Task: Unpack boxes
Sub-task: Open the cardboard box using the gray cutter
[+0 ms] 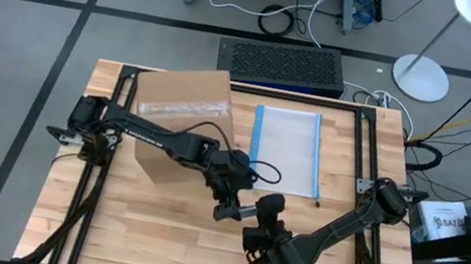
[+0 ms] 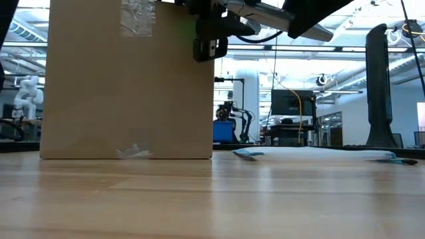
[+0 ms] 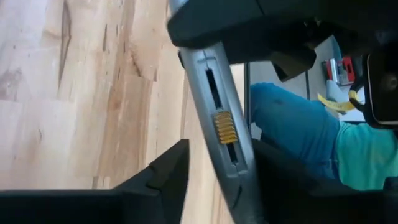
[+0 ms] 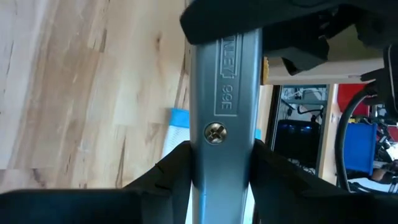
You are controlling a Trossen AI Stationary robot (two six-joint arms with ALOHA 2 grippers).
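- High view: the plain brown corrugated cardboard box (image 1: pixel 180 127) with clear tape stands on the left half of the wooden table (image 1: pixel 148 243), closed.
- Beside it, to the right, lies a flat clear plastic pouch with blue edges (image 1: pixel 286 151).
- Both arms meet at the table's middle, in front of the pouch, with a grey metal utility knife (image 4: pixel 222 93) between them.
- Right gripper (image 4: pixel 217 165): its dark jaws are closed against the knife's body on both sides.
- Left gripper (image 3: pixel 214 165): one finger lies along the knife, the other stands apart; whether it grips, I cannot tell.
- Behind the table sits a black grille-topped unit (image 1: pixel 281 64).
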